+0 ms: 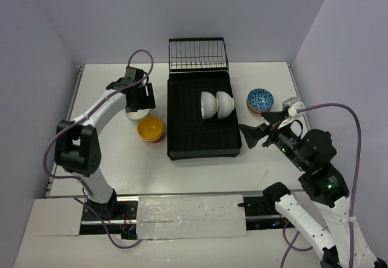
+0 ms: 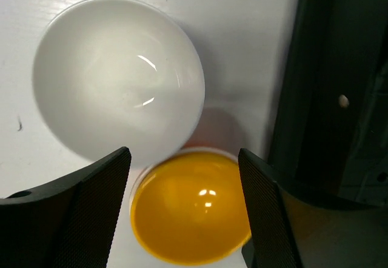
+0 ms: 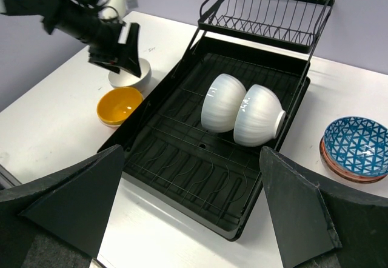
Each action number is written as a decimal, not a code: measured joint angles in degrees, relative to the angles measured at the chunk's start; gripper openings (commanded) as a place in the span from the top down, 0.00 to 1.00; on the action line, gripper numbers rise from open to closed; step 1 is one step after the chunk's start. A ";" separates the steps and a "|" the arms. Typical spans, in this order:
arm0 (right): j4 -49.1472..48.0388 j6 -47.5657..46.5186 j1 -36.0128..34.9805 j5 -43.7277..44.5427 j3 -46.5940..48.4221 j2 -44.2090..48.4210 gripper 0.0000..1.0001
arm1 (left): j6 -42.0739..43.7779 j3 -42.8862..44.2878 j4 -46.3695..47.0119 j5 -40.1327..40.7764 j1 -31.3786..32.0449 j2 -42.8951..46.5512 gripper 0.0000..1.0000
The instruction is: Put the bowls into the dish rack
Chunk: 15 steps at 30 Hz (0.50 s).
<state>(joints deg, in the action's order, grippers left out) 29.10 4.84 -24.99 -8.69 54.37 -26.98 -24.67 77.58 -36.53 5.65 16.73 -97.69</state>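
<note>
The black dish rack [image 1: 182, 142] lies mid-table, its wire basket [image 1: 198, 54] at the far end. Two white bowls [image 1: 216, 104] stand on edge in it; they also show in the right wrist view [image 3: 241, 109]. A white bowl [image 2: 115, 74] and an orange bowl [image 2: 191, 204] sit left of the rack, touching each other. My left gripper [image 1: 139, 100] is open above the white bowl [image 1: 134, 115], beside the orange bowl [image 1: 150, 128]. A blue patterned bowl [image 1: 260, 100] sits right of the rack. My right gripper [image 1: 256, 134] is open and empty high up by the rack's right side.
The rack's near half [image 3: 200, 165] holds nothing. Purple-grey walls close the table at the back and both sides. A taped board [image 1: 182, 210] runs along the near edge between the arm bases.
</note>
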 measured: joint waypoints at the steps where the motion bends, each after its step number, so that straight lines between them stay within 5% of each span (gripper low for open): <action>1: 0.00 -0.02 0.00 0.00 0.00 -0.02 0.00 | -0.04 0.79 0.09 -0.04 0.00 -1.77 0.25; 8: -0.04 -0.37 0.00 0.26 0.00 -0.02 0.00 | -0.61 5.81 -0.22 0.02 0.00 -10.51 0.38; 15: -0.04 -2.08 0.00 0.81 0.00 -0.55 0.00 | -1.68 9.88 -0.68 0.26 -0.02 -14.58 0.65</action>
<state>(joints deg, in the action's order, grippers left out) 29.06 2.76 -24.99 -7.88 54.37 -27.53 -26.35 87.46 -37.21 5.91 16.71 -112.27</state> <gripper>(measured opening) 0.999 0.413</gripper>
